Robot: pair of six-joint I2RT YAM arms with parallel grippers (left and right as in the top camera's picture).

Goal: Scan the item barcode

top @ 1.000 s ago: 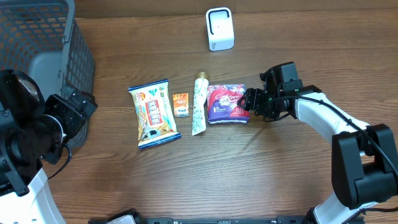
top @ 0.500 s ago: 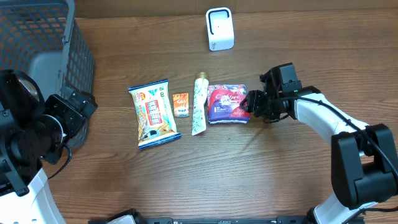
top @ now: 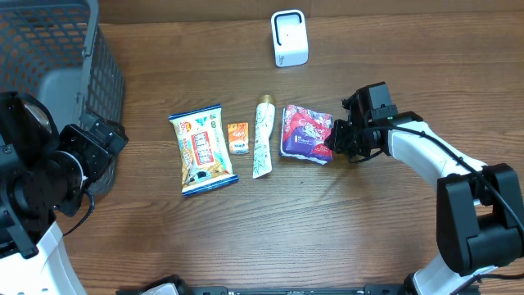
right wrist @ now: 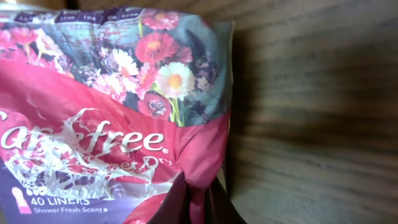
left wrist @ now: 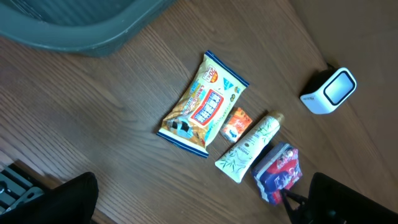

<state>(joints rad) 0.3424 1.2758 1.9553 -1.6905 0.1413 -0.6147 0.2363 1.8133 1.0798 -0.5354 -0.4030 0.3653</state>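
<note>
Liner pack [top: 305, 133] shifted right and turned since a second ago, opening gap from tube [top: 263, 135]. Right gripper [top: 334, 141] jaws, apart then, now clamped on pack's right edge.

Far left: plastic basket [top: 49, 49]. Left gripper [top: 105, 138] just beside it, jaws wide apart, holding nothing.

Mid-table row on wood table [top: 270, 229]: snack packet [top: 202, 149], small orange sachet [top: 238, 138], cream tube, pink floral liner pack.

White scanner [top: 289, 38] at far edge, well apart from pack.

Glossy crinkled plastic liner pack [right wrist: 112, 124]; matt wood-grain table [top: 246, 238]; rigid plastic mesh basket [top: 102, 65].
</note>
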